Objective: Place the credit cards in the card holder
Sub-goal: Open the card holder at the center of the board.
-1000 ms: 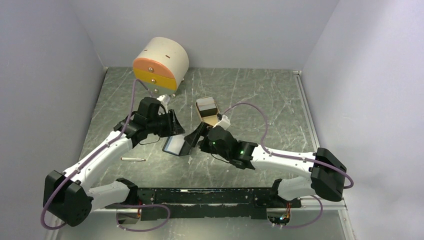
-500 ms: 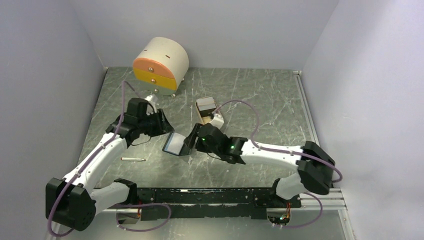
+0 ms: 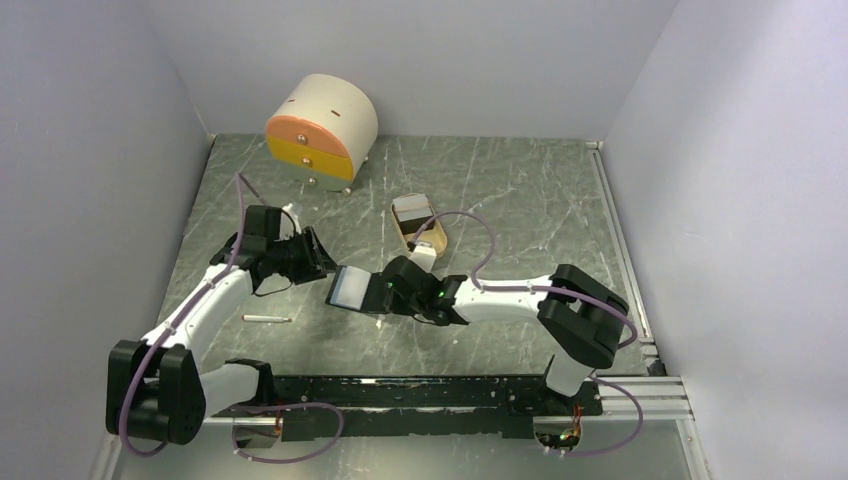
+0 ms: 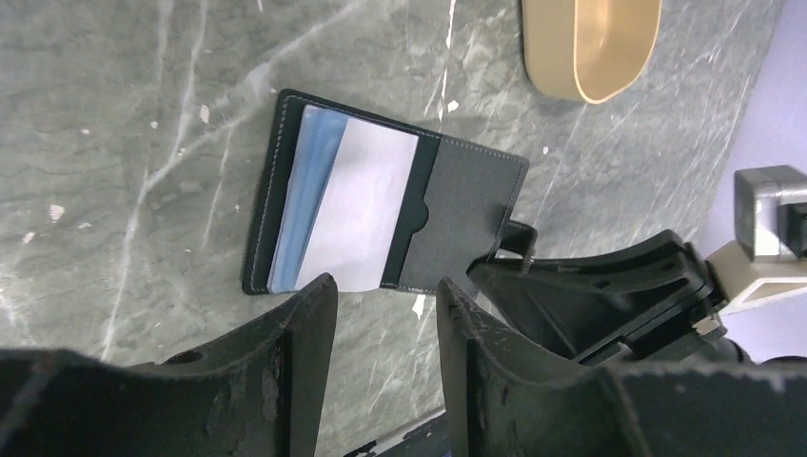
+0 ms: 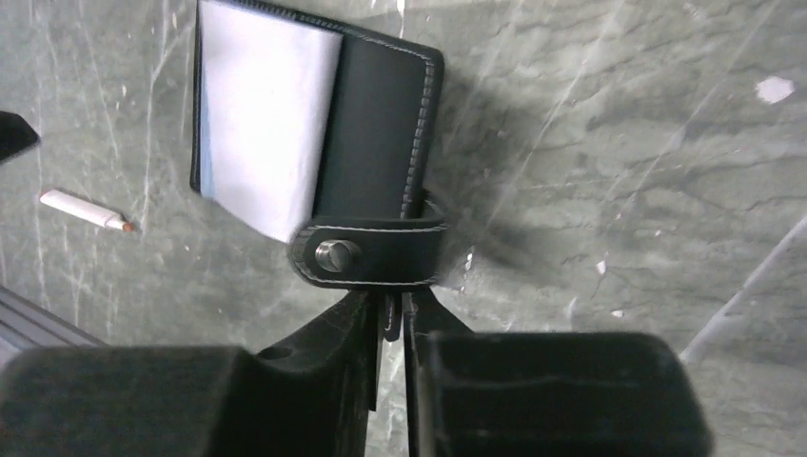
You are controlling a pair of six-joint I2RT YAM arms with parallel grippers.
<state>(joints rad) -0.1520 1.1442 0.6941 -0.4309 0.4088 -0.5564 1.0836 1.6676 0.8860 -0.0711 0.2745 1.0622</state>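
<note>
The top external camera sits high above and behind the arm bases, which line the bottom edge, and looks down across the whole table (image 3: 520, 190) from far off. The left wrist camera looks steeply down from close by, with the left gripper (image 4: 385, 290) at the bottom edge and the card holder (image 4: 381, 209) at centre. The right wrist camera sits nearer still (the card holder fills its upper left), facing almost straight down past the right gripper (image 5: 388, 309) at bottom centre. All three views share the card holder, and the left wrist view also catches the right gripper at its lower right.
</note>
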